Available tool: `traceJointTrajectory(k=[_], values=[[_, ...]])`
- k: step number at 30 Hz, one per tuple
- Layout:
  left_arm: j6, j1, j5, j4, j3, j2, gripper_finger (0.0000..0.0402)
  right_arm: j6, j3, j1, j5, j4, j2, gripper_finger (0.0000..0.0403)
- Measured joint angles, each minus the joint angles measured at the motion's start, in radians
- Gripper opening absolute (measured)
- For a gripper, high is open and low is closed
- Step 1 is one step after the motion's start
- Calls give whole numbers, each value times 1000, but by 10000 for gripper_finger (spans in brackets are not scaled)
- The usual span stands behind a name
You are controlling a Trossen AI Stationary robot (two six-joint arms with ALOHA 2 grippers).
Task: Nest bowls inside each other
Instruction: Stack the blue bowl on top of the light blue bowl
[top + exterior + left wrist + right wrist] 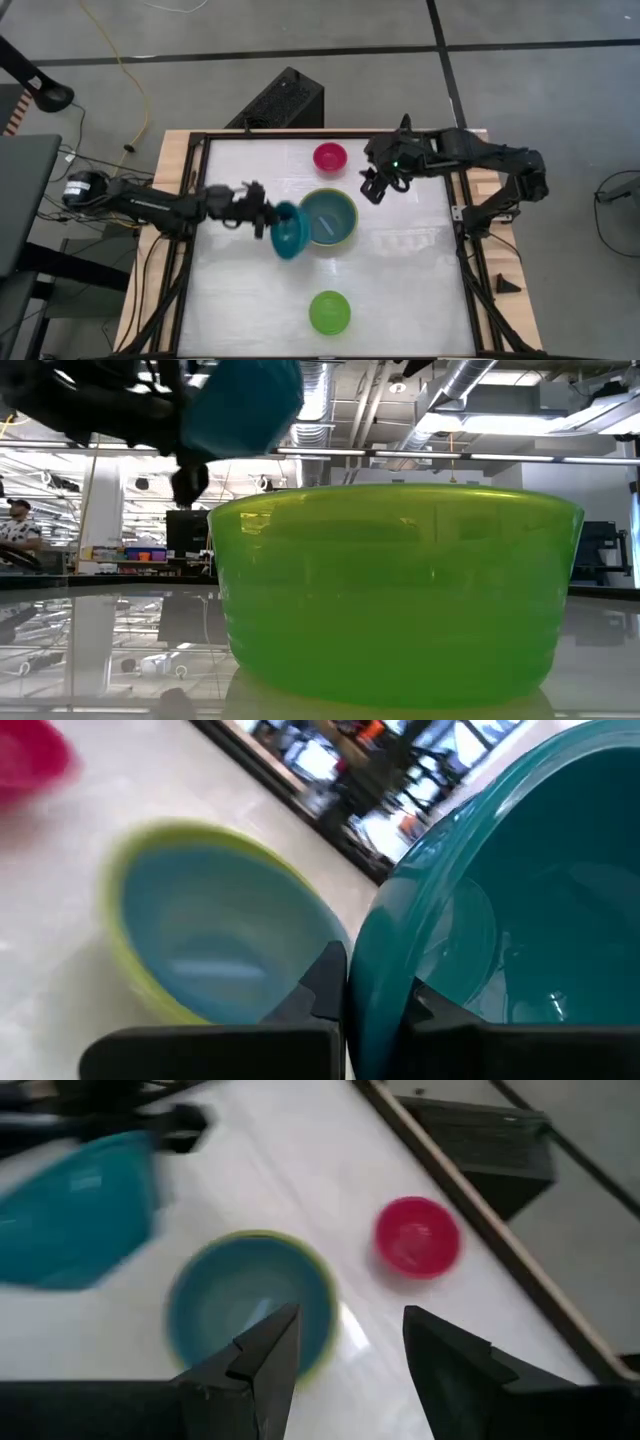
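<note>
In the high view my left gripper [268,214] is left of centre, shut on a teal bowl [290,232], which shows in the air at the top of the low view [240,405]. Just right of it an olive-green bowl [345,232] stands on the table with a light blue bowl [327,216] nested inside. A magenta-pink bowl [330,156] stands toward the far edge and a lime-green bowl [329,312] toward the near edge. My right gripper [375,188] hovers open above the table, right of the nested pair and touching nothing. My left gripper pinches the teal bowl's rim [375,970], one finger inside the bowl [430,1010] and one outside its wall [322,982]. The fingers come about level from the table's left. The bowl is lifted clear of the table and tipped on edge beside the nested pair.
A dark frame rail [465,215] runs around the white table top. A black box [280,100] sits beyond the far edge. Bare table lies between the nested pair and the lime-green bowl, and on the right side.
</note>
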Motion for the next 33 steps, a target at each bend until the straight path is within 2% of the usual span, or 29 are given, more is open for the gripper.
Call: traceJointTrajectory(k=[5,8,11,16,19,22,27,33], values=[[42,167,165,-136,124,81,1,93,-202,71,-1,134,-78,210],[79,210,256,-221,247,183,1,182,-344,110,-1,200,-138,210],[118,221,282,-311,383,300,1,282,-484,153,1,255,-204,210],[217,220,279,-577,623,500,0,463,-695,254,8,343,-313,210],[280,218,260,-757,745,614,0,577,-795,340,57,395,-372,210],[319,218,238,-871,834,700,0,699,-863,433,117,420,-417,210],[323,218,220,-910,901,769,16,828,-908,579,189,462,-442,210],[322,221,167,-941,909,765,75,845,-908,704,279,534,-400,210]])
